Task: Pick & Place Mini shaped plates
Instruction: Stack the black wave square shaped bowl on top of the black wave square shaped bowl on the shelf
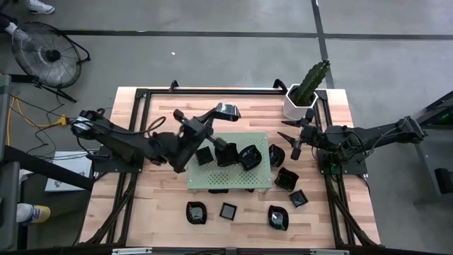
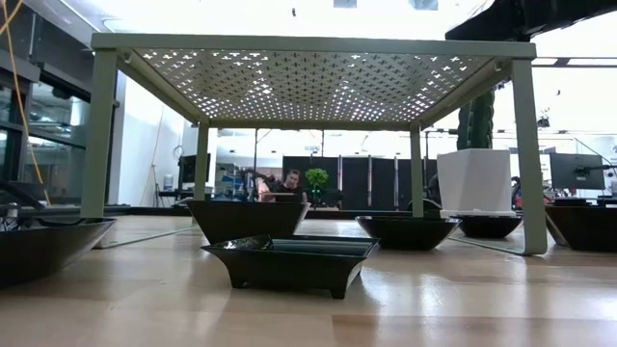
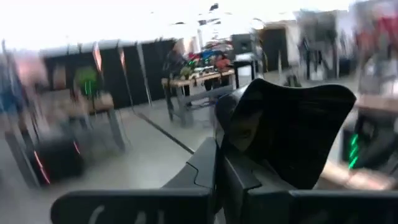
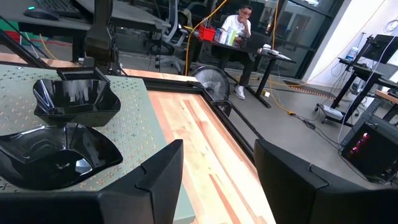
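Mini shaped plates (image 1: 249, 157) sit partly on the green board (image 1: 260, 139), others on the bench (image 1: 141, 212). Your left pincer (image 1: 228, 110), clamped on one plate (image 3: 292, 134), hangs above the board's far edge; the carry step, so lower and release next. Right pincer (image 1: 294, 134) waits wide by the pot (image 1: 297, 106)

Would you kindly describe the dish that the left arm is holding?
Find the green perforated board mid-table. Above its far edge, the left claw is shut on a glossy black dish. It alone hangs in the air; the others rest on board or table.
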Controlling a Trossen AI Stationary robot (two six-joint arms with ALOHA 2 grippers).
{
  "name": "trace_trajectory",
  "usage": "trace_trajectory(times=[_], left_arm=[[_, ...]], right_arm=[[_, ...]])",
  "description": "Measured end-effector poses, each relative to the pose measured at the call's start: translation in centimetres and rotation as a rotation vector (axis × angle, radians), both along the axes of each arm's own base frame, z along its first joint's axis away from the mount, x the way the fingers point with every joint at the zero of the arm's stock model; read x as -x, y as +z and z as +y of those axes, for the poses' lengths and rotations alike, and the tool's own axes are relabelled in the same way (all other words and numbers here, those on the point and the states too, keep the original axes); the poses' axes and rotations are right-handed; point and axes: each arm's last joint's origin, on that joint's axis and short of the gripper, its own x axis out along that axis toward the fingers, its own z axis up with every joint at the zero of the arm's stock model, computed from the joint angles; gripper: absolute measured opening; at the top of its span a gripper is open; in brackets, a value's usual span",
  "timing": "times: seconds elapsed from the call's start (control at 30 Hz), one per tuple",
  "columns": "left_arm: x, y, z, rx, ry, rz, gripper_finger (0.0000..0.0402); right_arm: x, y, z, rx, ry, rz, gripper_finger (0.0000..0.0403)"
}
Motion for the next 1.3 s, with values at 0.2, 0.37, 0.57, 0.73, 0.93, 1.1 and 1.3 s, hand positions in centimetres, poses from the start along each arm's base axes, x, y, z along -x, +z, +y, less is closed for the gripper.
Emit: trace_trajectory(times=[0.2, 0.37, 0.57, 0.73, 0.93, 1.1, 1.3], left_arm=[[-0.4, 0.0, -0.3, -0.319, -0.089, 0.349, 0.0001], [-0.9, -1.0, -0.7, -0.475, -0.244, 0.496, 0.0001], [-0.9, -2.3, -0.7, -0.561, -0.258, 0.725, 0.0001], [-0.9, -3.0, -0.9, -0.600, -0.386, 0.772, 0.0001], [0.4, -2.8, 0.7, -0.434, -0.579, 0.833, 0.0001], [1.3, -0.3, 3.5, -0.215, -0.749, 0.854, 0.0001], [1.2, 0.5, 6.4, -0.027, -0.965, 0.859, 0.0001]], right_arm=[[0.0, 0.0, 0.0, 0.000, 0.000, 0.000, 0.0193], [0.0, 0.0, 0.0, 0.000, 0.000, 0.000, 0.0193], [0.0, 0.0, 0.0, 0.000, 0.000, 0.000, 0.0193], [0.0, 0.0, 0.0, 0.002, 0.000, 0.001, 0.0193], [0.0, 0.0, 0.0, 0.173, 0.023, 0.075, 0.0193], [0.0, 0.0, 0.0, 0.188, 0.025, 0.081, 0.0193], [0.0, 0.1, 0.0, 0.025, 0.013, 0.004, 0.0193]])
